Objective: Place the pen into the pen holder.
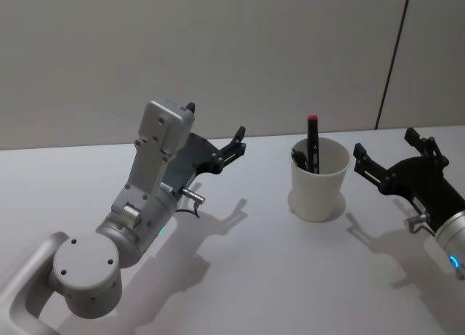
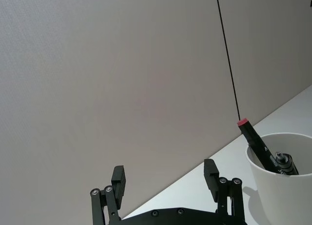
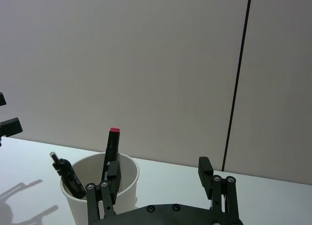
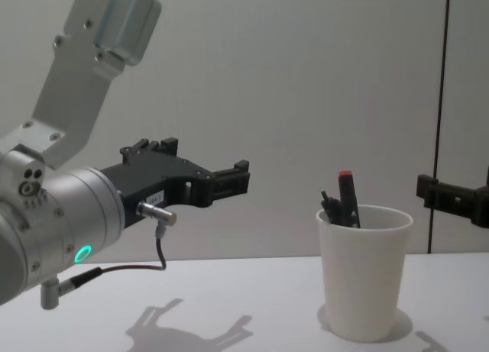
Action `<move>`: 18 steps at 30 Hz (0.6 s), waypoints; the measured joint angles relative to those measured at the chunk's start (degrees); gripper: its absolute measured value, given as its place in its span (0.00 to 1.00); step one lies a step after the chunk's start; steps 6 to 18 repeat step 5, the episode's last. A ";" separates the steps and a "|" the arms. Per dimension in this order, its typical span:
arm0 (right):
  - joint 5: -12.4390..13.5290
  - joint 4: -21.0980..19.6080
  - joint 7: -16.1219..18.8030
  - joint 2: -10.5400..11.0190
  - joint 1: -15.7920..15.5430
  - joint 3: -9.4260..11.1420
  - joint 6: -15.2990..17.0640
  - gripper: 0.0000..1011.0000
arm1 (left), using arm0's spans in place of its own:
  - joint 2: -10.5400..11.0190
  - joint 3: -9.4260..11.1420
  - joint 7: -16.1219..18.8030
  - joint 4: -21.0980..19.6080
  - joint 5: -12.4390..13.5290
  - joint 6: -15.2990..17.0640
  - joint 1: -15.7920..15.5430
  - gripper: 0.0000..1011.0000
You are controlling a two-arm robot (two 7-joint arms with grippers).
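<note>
Two pens stand in the cup, both claws empty.

The white paper cup (image 1: 317, 180) sits upright on the table (image 1: 240, 277), holding a red-capped black pen (image 1: 313, 142) and a shorter black pen (image 1: 299, 159). The left gripper (image 1: 216, 135) hovers left of it, fingers apart; the right gripper (image 1: 385, 150) hovers right, fingers apart.

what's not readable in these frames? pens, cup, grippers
- Lower ends of the red-capped pen and the second black pen: hidden by the pen holder wall in every view.
- Print on the red-capped pen: too small to read, left wrist view.
- Right gripper: mostly cut by the chest view's right edge.
- Left gripper: open, holding nothing.
</note>
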 joint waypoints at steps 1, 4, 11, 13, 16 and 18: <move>0.00 0.00 0.00 0.00 0.00 0.00 0.00 0.99 | 0.00 0.00 0.00 0.00 0.00 0.00 0.00 0.99; 0.00 -0.01 0.01 0.00 0.00 0.00 0.00 0.99 | 0.00 0.00 0.00 0.00 0.00 -0.01 0.00 0.99; 0.00 -0.01 0.01 0.00 0.00 0.00 0.00 0.99 | 0.00 0.00 0.00 0.00 0.00 -0.01 0.00 0.99; 0.00 -0.01 0.01 0.00 0.00 0.00 0.00 0.99 | 0.00 0.00 0.00 0.00 0.00 -0.01 0.00 0.99; 0.00 -0.01 0.01 0.00 0.00 0.00 0.00 0.99 | 0.00 0.00 0.00 0.00 0.00 -0.01 0.00 0.99; 0.00 -0.01 0.01 0.00 0.00 0.00 0.00 0.99 | 0.00 0.00 0.00 0.00 0.00 -0.01 0.00 0.99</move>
